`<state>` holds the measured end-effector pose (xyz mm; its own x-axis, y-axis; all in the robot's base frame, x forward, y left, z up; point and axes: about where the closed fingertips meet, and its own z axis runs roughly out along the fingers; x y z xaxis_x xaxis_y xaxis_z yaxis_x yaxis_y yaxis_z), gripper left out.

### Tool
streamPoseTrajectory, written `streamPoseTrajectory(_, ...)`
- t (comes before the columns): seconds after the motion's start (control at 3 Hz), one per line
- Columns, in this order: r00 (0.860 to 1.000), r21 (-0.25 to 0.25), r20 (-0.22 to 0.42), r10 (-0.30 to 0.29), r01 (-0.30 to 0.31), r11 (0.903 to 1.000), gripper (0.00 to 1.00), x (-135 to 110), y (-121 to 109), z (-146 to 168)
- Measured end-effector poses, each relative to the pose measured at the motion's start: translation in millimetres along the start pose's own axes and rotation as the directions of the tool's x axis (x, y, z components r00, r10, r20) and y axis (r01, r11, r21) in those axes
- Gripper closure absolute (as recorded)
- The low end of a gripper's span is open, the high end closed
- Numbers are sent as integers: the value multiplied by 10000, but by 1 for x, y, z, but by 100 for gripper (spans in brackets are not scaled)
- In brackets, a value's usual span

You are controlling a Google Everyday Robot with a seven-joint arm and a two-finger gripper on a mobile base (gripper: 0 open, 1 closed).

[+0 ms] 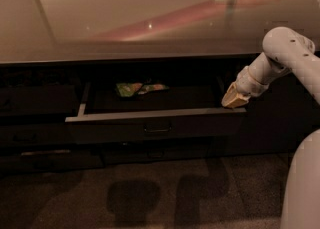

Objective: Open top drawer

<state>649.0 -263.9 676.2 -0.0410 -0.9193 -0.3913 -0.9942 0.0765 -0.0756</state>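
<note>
Inspecting the gripper [234, 98], you find it at the right end of the top drawer [200, 123], its tan tip just above the front edge. Whether the claw is apart or together cannot be told. The drawer stands pulled out, stretching left from the claw, with its loop handle [157, 127] below and to the claw's left. A green-and-yellow packet [134, 89] lies in the tray, well left of the claw. The countertop [125, 18] spans above the claw.
</note>
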Motion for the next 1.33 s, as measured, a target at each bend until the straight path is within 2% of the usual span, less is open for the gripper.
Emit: streamPoseTrajectory(1.33,9999,11,-147,50,-50,10000,100,-1,4,-2)
